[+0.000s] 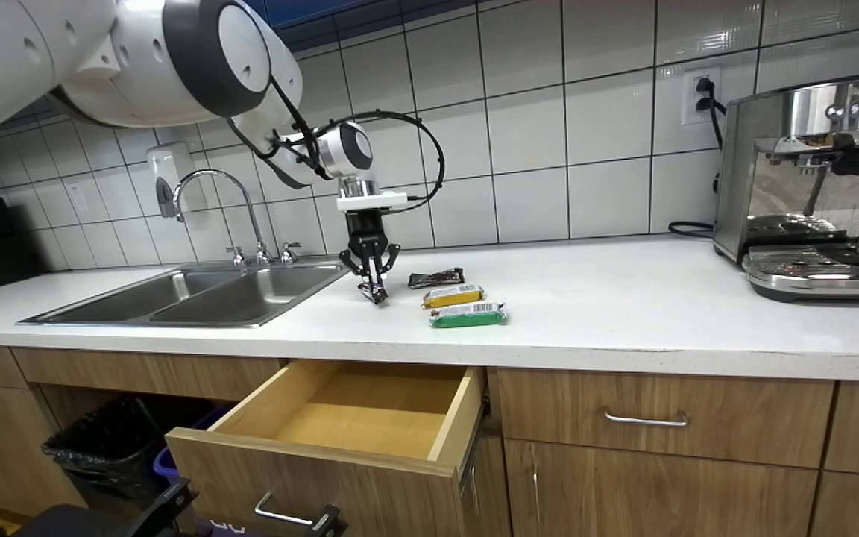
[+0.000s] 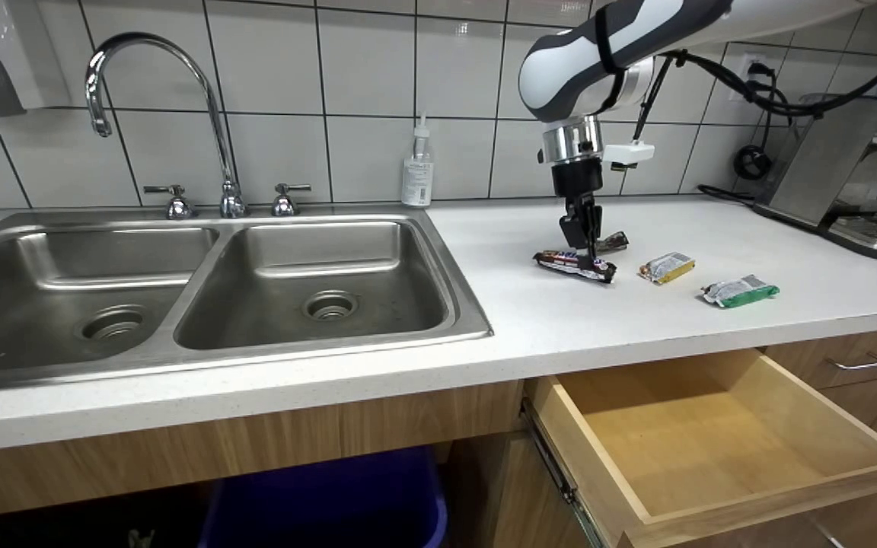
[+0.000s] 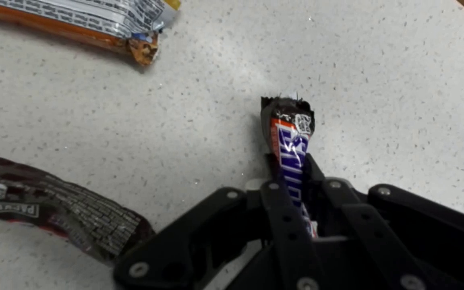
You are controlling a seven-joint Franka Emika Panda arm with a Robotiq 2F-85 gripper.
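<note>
Gripper [image 3: 291,167] clamped on dark-brown shiny-wrapped bar w/ blue-and-white lettering [image 3: 289,139], pinched across its width, one end poking out ahead. Bar's R of the double-basin stainless-steel sink [image 2: 461,297] in both ext. views, closest to sink of 4 wrapped bars; can't tell if it touches the white speckled countertop [image 1: 608,298]. Further R of sink, lying on countertop: crinkled brown-wrapped bar [image 1: 435,279], yellow-and-white wrapped bar [image 1: 450,297], green-and-white wrapped bar [image 1: 470,316]. Open pale-wood drawer w/ brown woodgrain front [image 1: 355,421]: lower than sink, fwd and R of it. Boxy steel espresso machine [image 1: 795,186]: far R of sink. Curved chrome faucet [image 2: 224,152]: sink's back edge.
</note>
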